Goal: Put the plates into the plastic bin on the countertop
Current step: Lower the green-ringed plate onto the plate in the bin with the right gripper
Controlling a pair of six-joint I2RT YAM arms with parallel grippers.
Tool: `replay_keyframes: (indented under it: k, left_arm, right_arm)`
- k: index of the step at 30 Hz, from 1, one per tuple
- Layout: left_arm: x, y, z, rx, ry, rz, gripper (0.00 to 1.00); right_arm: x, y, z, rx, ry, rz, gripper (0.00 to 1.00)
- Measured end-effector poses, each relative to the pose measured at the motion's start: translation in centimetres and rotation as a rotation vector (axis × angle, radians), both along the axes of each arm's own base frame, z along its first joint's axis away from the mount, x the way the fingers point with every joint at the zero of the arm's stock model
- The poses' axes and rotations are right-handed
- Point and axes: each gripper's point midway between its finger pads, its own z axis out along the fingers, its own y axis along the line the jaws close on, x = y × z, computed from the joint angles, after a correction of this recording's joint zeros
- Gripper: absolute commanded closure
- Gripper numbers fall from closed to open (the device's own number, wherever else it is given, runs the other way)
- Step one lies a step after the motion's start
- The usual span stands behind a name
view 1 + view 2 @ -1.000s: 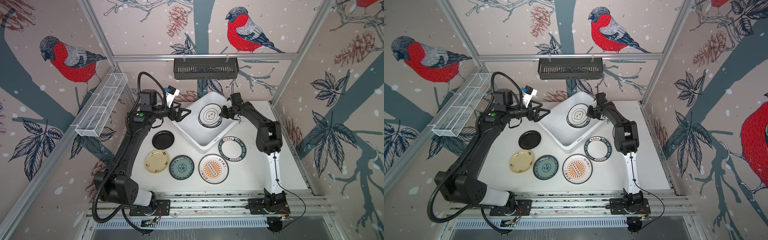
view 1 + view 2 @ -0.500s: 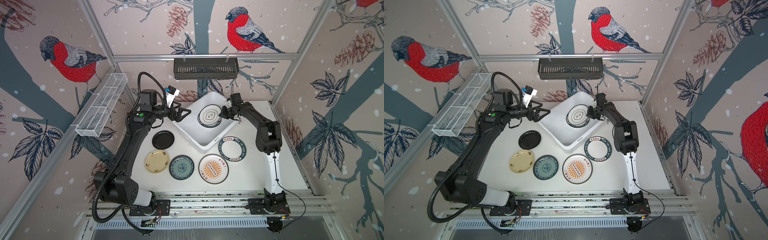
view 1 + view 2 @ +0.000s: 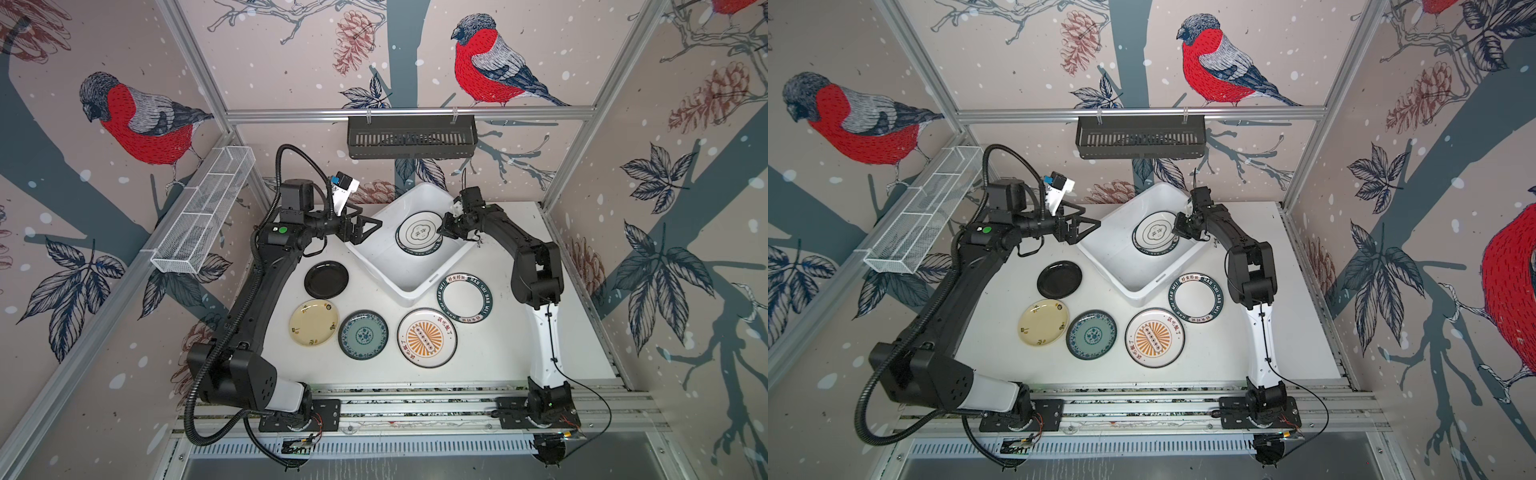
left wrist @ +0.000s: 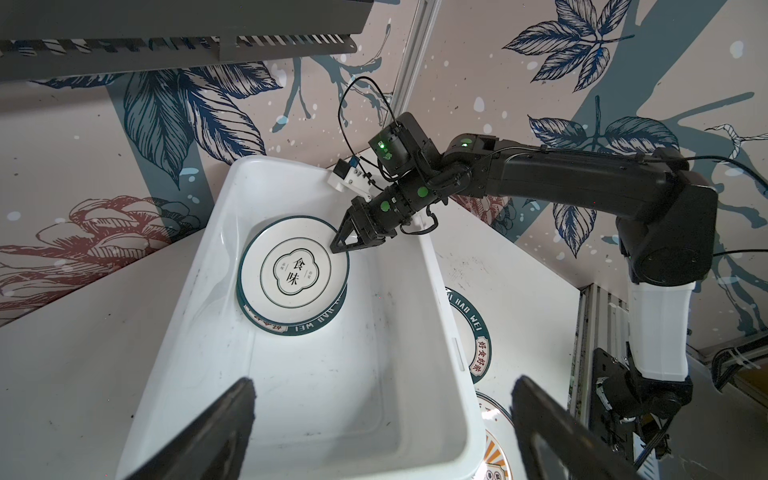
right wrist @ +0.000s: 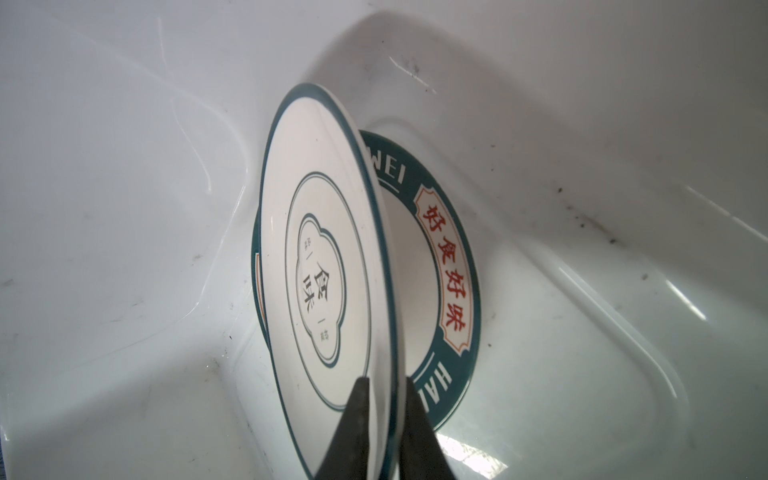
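Note:
The plastic bin [image 3: 409,296] [image 3: 1133,297] stands askew at the back of the countertop [image 3: 498,345]. Inside it a thin-ring plate [image 3: 417,232] [image 4: 293,272] [image 5: 320,257] tilts over a green-lettered plate [image 5: 449,266]. My right gripper [image 3: 444,230] [image 4: 337,247] [image 5: 384,382] is opening around the tilted plate's rim. My left gripper [image 3: 372,232] [image 4: 382,382] hangs open over the bin's left corner, holding nothing. On the countertop lie black [image 3: 326,279], cream [image 3: 313,323], teal [image 3: 363,334], sunburst [image 3: 427,337] and green-lettered [image 3: 464,298] plates.
A black slotted rack [image 3: 411,137] hangs on the back wall above the bin. A white wire basket [image 3: 203,220] runs along the left wall. The right arm's elbow [image 3: 536,270] stands beside the green-lettered plate on the countertop.

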Motion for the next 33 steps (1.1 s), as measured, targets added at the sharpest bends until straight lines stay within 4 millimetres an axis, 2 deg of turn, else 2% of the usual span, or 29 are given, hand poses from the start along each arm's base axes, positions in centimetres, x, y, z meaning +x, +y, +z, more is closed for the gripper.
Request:
replay_keyframes:
  k: [33]
  left_arm:
    - [-0.5, -0.1, 0.1, -0.007, -0.002, -0.013, 0.05]
  right_arm:
    - [-0.6, -0.2, -1.8, -0.048, 0.041, -0.012, 0.75]
